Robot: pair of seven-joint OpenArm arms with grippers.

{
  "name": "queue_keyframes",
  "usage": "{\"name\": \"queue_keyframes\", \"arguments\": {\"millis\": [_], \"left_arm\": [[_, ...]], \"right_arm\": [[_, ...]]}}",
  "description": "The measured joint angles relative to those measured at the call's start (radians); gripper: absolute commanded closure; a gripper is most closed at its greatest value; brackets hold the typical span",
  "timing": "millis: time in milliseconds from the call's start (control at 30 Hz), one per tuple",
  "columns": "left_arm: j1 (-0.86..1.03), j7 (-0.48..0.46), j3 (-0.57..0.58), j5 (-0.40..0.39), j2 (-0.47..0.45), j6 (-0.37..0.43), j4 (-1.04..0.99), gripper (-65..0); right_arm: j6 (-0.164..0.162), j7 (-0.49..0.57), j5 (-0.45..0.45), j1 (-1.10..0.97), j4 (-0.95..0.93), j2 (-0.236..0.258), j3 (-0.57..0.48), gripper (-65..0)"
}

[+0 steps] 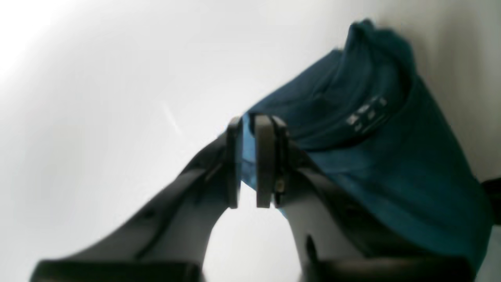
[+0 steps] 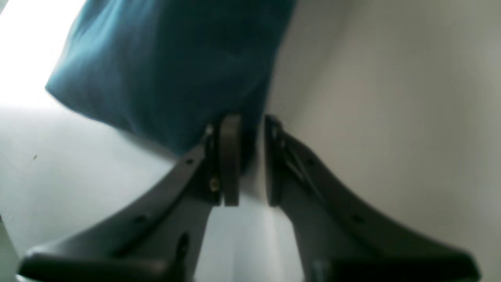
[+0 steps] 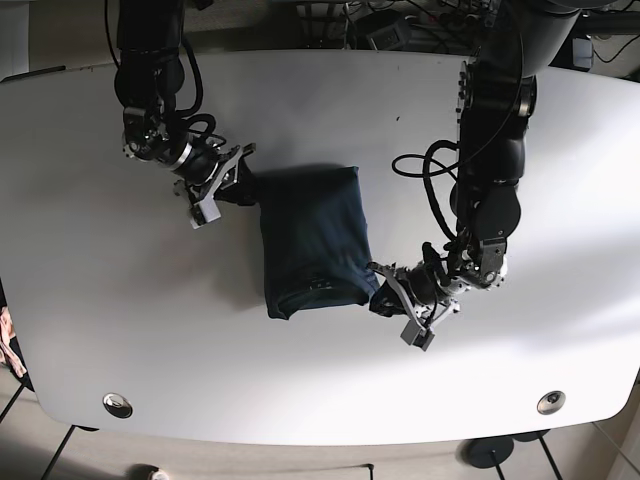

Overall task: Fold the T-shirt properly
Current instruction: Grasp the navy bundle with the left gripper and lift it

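Pretty far along by the look of it — dark teal cotton T-shirt [image 3: 312,243] already down to a compact rectangular bundle, lying near the middle of the white oval surface [image 3: 90,250]. Collar end with the printed neck label facing the near edge, a bit lumpy there, so probably one last fold or a tidy-up left. Just a guess, though.

Left pincer [image 1: 246,164] narrow, with a sliver of teal cloth pinched between the pads at the bundle's near right corner. Right pincer [image 2: 246,160] also narrow, at the far left corner; cloth darkens the gap beside one pad, but the other pad looks clear of it — can't tell whether anything is actually gripped.

Handy differences between views: base view gives the whole outline of the bundle and both arms at opposite corners, but hides the pads completely. Left wrist view shows the pinch and the label up close. Right wrist view only offers a blurry blue flank and bare surface off to one side.
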Motion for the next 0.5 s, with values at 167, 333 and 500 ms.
{"name": "queue_keyframes", "arguments": {"millis": [167, 333, 500], "left_arm": [[0.131, 0.056, -0.006, 0.001, 0.040, 0.307, 0.289, -29.6], [0.237, 0.044, 0.133, 0.041, 0.143, 0.577, 0.422, -38.7], [0.333, -0.179, 0.338, 0.142, 0.143, 0.701, 0.367, -39.0]], "right_arm": [[0.014, 0.001, 0.008, -0.018, 0.051, 0.019, -0.011, -9.5], [0.008, 0.001, 0.006, -0.018, 0.049, 0.023, -0.011, -9.5], [0.007, 0.001, 0.005, -0.016, 0.048, 0.042, -0.005, -9.5]]}}
